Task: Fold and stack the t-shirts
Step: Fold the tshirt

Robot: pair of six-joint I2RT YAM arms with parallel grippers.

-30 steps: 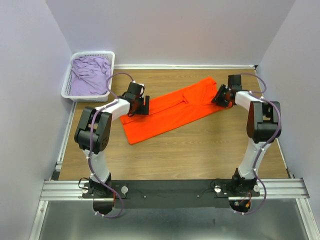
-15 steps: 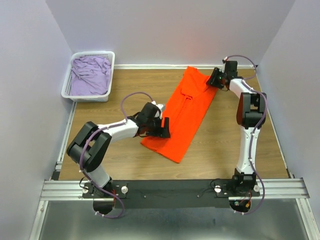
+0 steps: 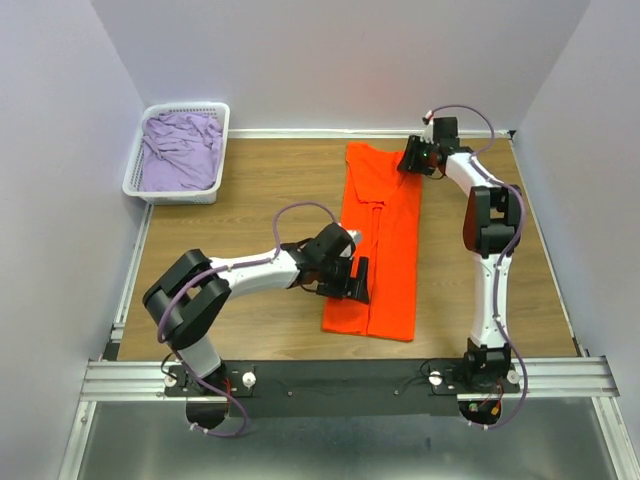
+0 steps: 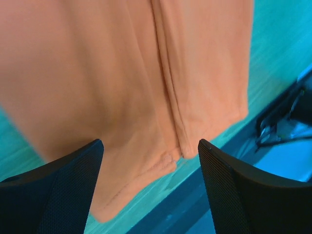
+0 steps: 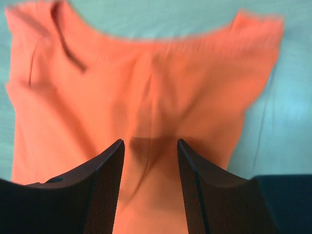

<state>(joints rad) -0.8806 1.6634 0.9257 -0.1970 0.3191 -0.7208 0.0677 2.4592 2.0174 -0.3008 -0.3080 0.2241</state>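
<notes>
The orange t-shirt (image 3: 385, 240) lies as a long narrow strip down the middle of the table, neck end at the far side. My left gripper (image 3: 358, 282) stands open at the strip's near left edge. In the left wrist view its fingers straddle the hem of the orange t-shirt (image 4: 122, 73), and nothing is held in the left gripper (image 4: 150, 146). My right gripper (image 3: 408, 160) is at the far right corner, by the shoulder. In the right wrist view the right gripper (image 5: 150, 144) hovers open over the orange t-shirt (image 5: 146, 97). The lilac t-shirt (image 3: 180, 150) lies crumpled in the basket.
The white lattice basket (image 3: 136, 186) sits at the far left corner of the wooden table (image 3: 250, 190). Pale walls close in on the left, right and back. The black rail (image 3: 340, 375) carrying the arm bases runs along the near edge.
The orange t-shirt swung from a diagonal to lying straight, far to near. My left gripper moved right and nearer, my right gripper moved farther back and left, and its jaws widened.
</notes>
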